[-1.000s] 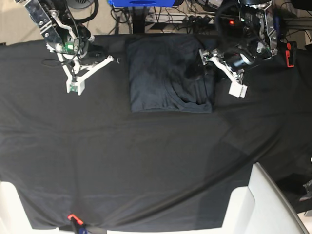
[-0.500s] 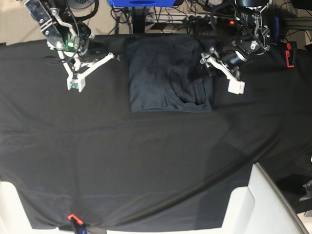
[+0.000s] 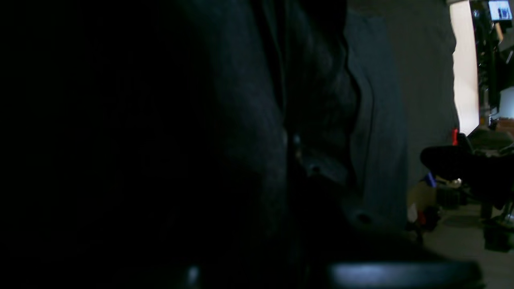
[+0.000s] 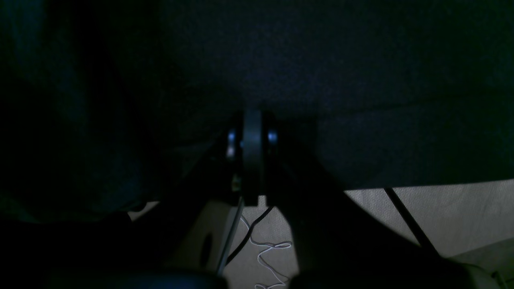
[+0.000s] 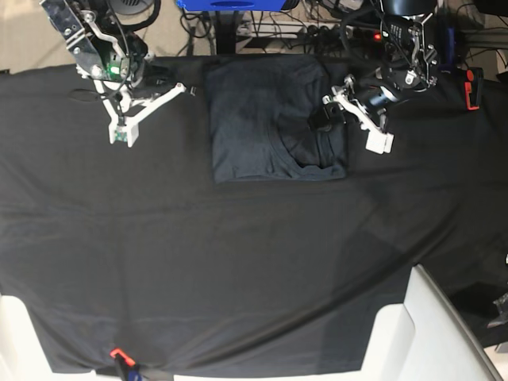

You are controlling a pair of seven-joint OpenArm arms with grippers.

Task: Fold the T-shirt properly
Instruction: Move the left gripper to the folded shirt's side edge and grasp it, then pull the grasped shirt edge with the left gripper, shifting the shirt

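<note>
I saw the T-shirt, soft heathered knit folded to a rectangle, top centre of desk cloth. Left tool at its right edge; grip unclear. Right tool closed, empty, per wrist cam only.

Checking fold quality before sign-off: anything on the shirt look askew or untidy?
Mostly neat: the T-shirt lies as a squared rectangle. Its lower right corner is lumpy, with a curved fold of fabric bunched there, and the left gripper sits at that right edge.
</note>
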